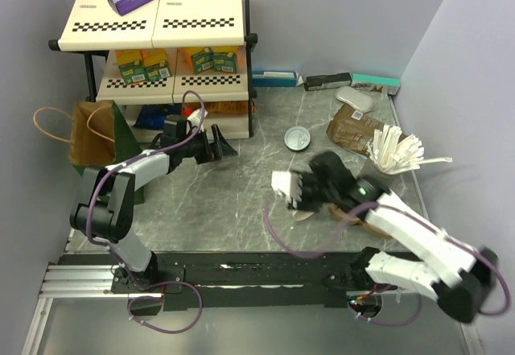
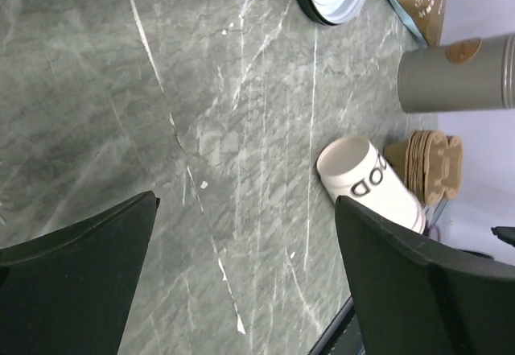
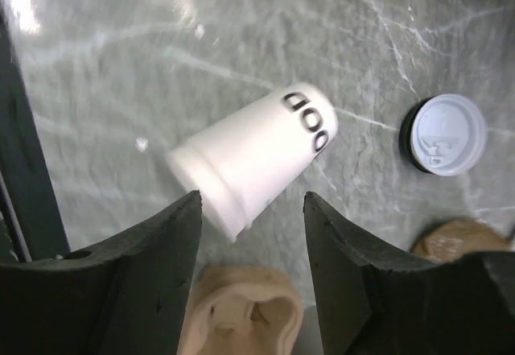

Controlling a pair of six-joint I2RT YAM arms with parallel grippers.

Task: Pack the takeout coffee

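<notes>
Right gripper (image 3: 251,202) is over the middle of the grey marbled worktop (image 1: 241,202), jaws parted, and there's the white paper cup (image 3: 257,158) just past its fingertips. From the right wrist view the cup is tipped on its side, rim towards the gripper and lettered base end pointing away. Neither finger is visibly pressing on it; there's daylight along the right finger (image 3: 346,274), so nothing is pinched. In the left wrist view the same cup (image 2: 366,182) lies on its side on the worktop with its recessed base showing, right against a stack of brown pulp trays (image 2: 430,166). Overhead, the cup (image 1: 283,182) sits at the tip of the right gripper (image 1: 302,184), centre-right of the worktop. Just beyond it a white lid (image 1: 298,138) lies flat by itself, well apart from the cup. Further right is a brown pouch (image 1: 354,125), and beside that the grey tumbler (image 1: 385,152) bristling with white sticks. Over to the left, the left gripper (image 1: 219,146) hangs near the foot of the checkered shelf (image 1: 161,17), its fingers spread as wide as they go and nothing between them, only bare worktop.
</notes>
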